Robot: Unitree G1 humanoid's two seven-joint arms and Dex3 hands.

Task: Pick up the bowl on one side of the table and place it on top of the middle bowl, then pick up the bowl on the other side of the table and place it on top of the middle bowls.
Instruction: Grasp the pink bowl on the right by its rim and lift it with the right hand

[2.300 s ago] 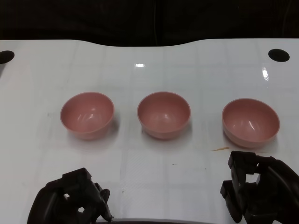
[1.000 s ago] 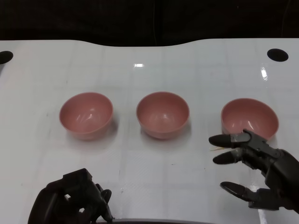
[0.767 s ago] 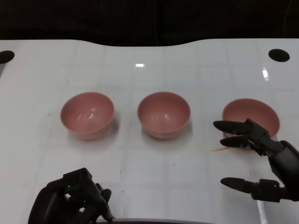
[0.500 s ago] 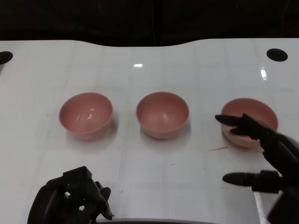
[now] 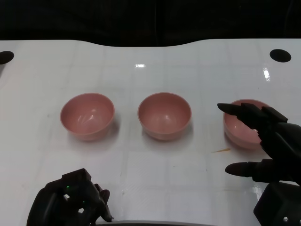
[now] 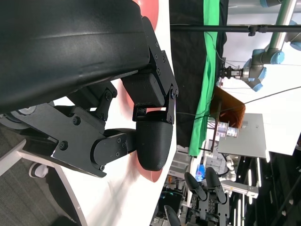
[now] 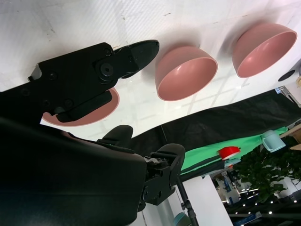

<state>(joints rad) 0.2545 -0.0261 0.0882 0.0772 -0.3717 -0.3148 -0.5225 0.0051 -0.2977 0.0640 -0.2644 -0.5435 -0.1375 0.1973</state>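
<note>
Right hand (image 5: 268,141): spread wide, nothing held; upper fingers (image 5: 240,112) seen over the right pink plastic bowl (image 5: 237,127).
Right bowl: on the white tabletop (image 5: 150,61), toward its right edge.
Middle pink bowl (image 5: 164,115): tabletop centre.
Left pink bowl (image 5: 87,116): toward the left edge.
Left hand (image 5: 70,205): curled at the near edge, empty.

You have a glossy white table (image 5: 150,66) with faint grid lines, a dark hole at each far corner (image 5: 281,55), black backdrop behind; green curtain (image 6: 207,75) and ceiling lights beyond.
</note>
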